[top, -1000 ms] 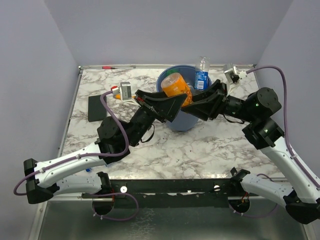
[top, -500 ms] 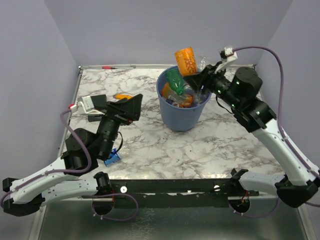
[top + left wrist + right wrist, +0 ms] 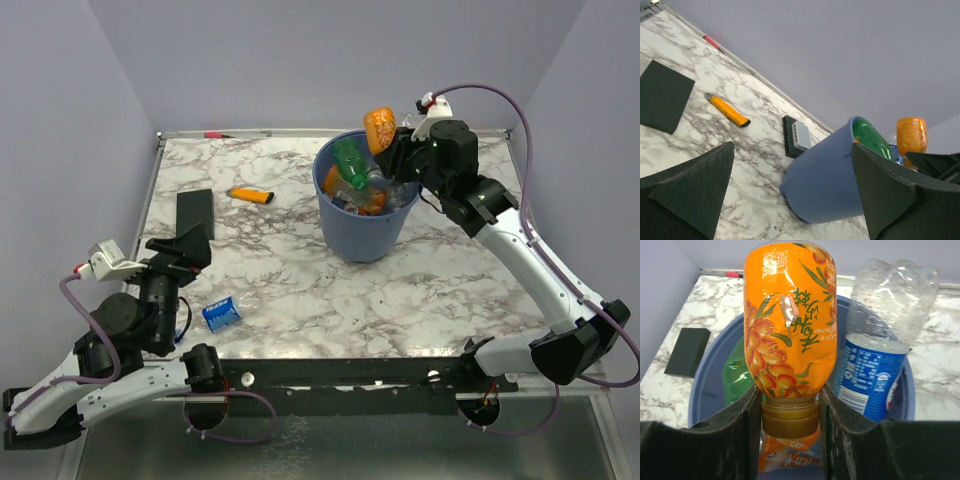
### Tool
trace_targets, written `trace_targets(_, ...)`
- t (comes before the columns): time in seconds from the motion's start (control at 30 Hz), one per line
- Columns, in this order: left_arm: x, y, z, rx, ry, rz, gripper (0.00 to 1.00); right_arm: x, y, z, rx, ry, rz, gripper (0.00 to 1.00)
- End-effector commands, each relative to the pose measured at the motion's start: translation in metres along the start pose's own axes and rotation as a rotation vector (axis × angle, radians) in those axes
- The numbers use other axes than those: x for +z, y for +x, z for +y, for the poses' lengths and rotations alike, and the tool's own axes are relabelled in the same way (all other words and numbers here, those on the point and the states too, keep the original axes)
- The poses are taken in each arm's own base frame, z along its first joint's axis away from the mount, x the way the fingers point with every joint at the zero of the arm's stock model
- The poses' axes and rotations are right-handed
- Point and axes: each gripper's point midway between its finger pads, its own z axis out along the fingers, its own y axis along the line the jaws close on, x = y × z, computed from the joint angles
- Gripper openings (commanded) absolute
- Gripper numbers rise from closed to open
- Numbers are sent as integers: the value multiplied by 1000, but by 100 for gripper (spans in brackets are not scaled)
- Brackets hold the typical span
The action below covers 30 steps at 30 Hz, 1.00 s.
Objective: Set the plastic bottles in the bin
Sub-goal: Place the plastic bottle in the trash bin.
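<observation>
The bin (image 3: 365, 225) is a blue bucket at the table's middle back, with a green bottle (image 3: 350, 160) and other bottles inside. My right gripper (image 3: 396, 150) is shut on an orange bottle (image 3: 379, 128) and holds it above the bin's far rim. In the right wrist view the orange bottle (image 3: 790, 320) hangs cap down between my fingers (image 3: 747, 425), beside a clear blue-labelled bottle (image 3: 880, 345) standing in the bin (image 3: 705, 385). Another clear blue-labelled bottle (image 3: 222, 312) lies on the table near the front left. My left gripper (image 3: 185, 250) stands open and empty just left of it.
An orange utility knife and a flat black rectangle (image 3: 195, 213) lie left of the bin. A small black and grey device (image 3: 796, 136) sits behind the bin, and a red pen (image 3: 711, 41) lies along the back edge. Grey walls close in three sides.
My left arm let go of the orange bottle over the bin, opened and drew back to the front left. My right gripper now holds that bottle above the bin.
</observation>
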Motion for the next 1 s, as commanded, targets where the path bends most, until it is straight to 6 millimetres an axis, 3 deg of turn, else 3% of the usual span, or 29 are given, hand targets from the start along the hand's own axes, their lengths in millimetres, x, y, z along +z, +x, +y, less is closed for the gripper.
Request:
trace_targets(0.0,-1,9,32,112,-117,-8,99,4,19,-16,18,53,64,17)
trace_targets(0.23,1,18,27,168,-116,23,99,-24,27,-6,7,-32,92,15)
trace_targets(0.53,4,36,25,220,-116,50,99,-55,56,-5,-90,-112,173,19)
trace_targets(0.73,7,47,19,265,-115,71,99,-48,67,-7,-104,-112,202,48)
trace_targets(0.87,8,49,18,285,-121,73,99,-39,60,-6,-104,-109,178,51)
trace_targets(0.97,8,49,17,277,-118,75,99,-37,58,-8,-98,-89,179,64)
